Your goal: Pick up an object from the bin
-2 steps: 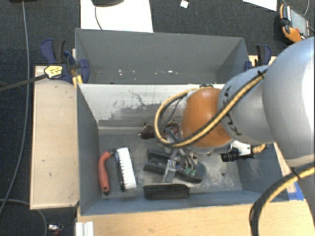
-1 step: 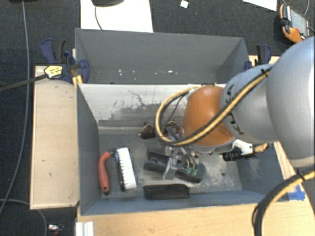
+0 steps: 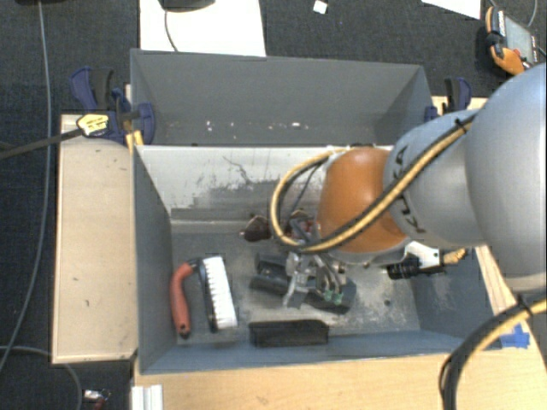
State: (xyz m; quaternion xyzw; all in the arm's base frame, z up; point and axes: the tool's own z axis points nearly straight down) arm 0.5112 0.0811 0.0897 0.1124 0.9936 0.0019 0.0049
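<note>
A single grey KUKA arm [image 3: 479, 169] reaches in from the right over one grey metal bin [image 3: 273, 92]. Its wrist carries a rounded orange cover [image 3: 359, 199] and a looping yellow-and-black cable [image 3: 275, 207].

On the bin floor, at the left, lies one scrubbing brush with a red handle and white bristles [image 3: 214, 295], lengthwise toward the near wall. One flat black rectangular block [image 3: 288, 332] rests against the near wall, just right of the brush. One black pen-shaped stick [image 3: 410, 269] lies at the right, under the arm. One small dark brown lump [image 3: 255, 227] sits near the far wall, left of the orange cover.

The metal gripper [image 3: 303, 290] hangs low over the middle of the floor, down among a small cluster of loose parts. Two black angular pieces [image 3: 272, 278] lie just to its left, and one small green-tinted piece [image 3: 338, 297] just to its right. The cluster sits between the brush and the pen-shaped stick, behind the black block.

Whether the gripper is spread or pressed together cannot be told, nor whether anything in the cluster is in its grasp.
</note>
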